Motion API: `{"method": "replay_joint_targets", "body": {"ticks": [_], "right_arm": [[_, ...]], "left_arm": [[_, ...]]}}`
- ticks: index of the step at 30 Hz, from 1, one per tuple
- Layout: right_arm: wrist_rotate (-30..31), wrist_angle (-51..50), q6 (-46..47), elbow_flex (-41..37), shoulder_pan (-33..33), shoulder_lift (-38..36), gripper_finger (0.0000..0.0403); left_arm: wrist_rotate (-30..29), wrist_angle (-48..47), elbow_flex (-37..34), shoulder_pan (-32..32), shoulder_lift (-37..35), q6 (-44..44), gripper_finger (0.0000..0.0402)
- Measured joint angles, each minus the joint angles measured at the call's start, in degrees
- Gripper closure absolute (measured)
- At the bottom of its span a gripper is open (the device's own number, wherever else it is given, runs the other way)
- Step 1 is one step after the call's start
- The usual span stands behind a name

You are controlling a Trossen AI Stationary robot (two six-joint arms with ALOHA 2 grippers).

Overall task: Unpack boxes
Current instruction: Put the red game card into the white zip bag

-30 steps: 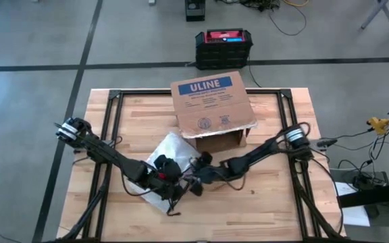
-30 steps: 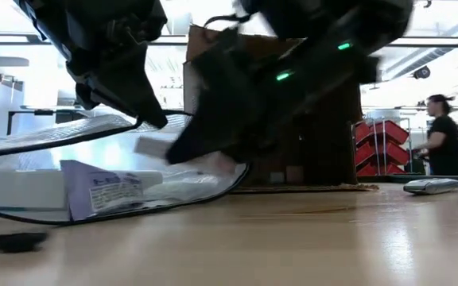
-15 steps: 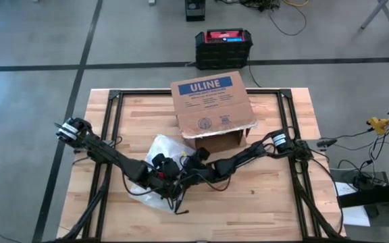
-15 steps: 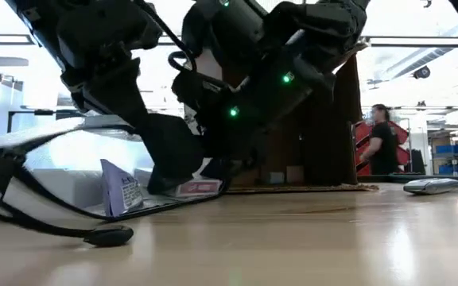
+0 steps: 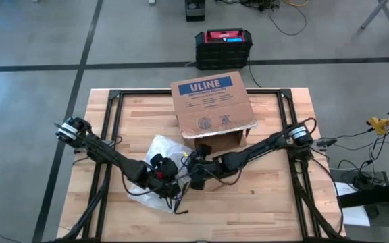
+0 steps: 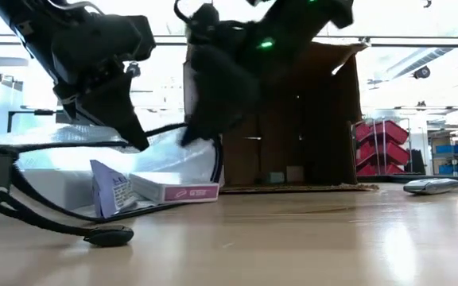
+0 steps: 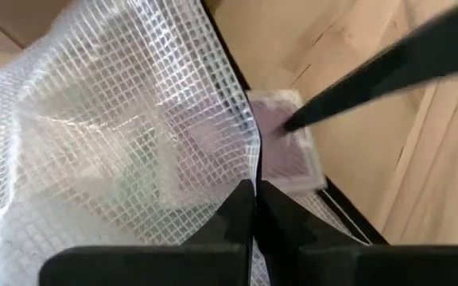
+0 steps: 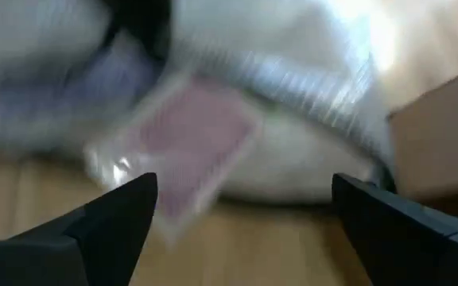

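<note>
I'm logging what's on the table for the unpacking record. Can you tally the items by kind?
Cardboard box: 1
Clear mesh bag: 1
Small pink packet: 1
Folded paper slip: 1
Total: 4

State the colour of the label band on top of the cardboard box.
Blue with white "ULINE" lettering, on the brown cardboard box; the high view shows it best.

The box [image 5: 211, 104] sits at the table's [image 5: 275, 202] far edge, middle. Just in front of it, to the left, lies the plastic bag [image 5: 159, 150], with a small pack [image 6: 175, 189] at its near edge on the tabletop.
</note>
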Motion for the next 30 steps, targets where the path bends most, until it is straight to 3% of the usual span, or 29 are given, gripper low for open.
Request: {"method": "replay_joint_targets", "body": {"ticks": [3, 6, 9, 15, 19, 24, 26, 30], "right_arm": [[-4.4, -8.0, -0.4, -0.1, 1.5, -0.9, 0.0068], [-9.8, -7.5, -0.1, -0.2, 3.3, -1.0, 0.0125], [-12.9, -5.3, -2.0, -0.3, 5.2, 0.1, 0.0203], [-13.2, 1.5, -8.7, -0.5, 7.1, 4.5, 0.0378], [-10.8, 5.8, -11.4, 0.4, 6.1, 7.8, 0.0382], [6.2, 6.4, -12.2, 2.8, 2.5, 10.4, 0.0397], [6.4, 7.3, -12.1, 3.3, 1.7, 10.2, 0.04], [-0.1, 7.8, -11.7, 3.4, 2.4, 9.0, 0.0397]], "left_arm": [[-0.1, 0.0, 0.0, 0.0, 0.0, 0.7, 0.0401], [-1.5, 0.4, 0.0, 0.0, 0.0, 1.8, 0.0401], [-2.3, 1.3, 0.0, 0.0, 0.0, 2.2, 0.0401], [-0.6, 4.0, 0.0, 0.0, 0.0, 4.2, 0.0401], [2.8, 5.8, 0.0, 0.0, 0.0, 5.5, 0.0401], [8.4, 7.1, 0.0, 0.0, 0.0, 7.3, 0.0401], [9.4, 7.2, 0.0, -0.1, 0.0, 7.5, 0.0401], [10.0, 7.4, 0.0, -0.3, 0.0, 8.8, 0.0401]]}}
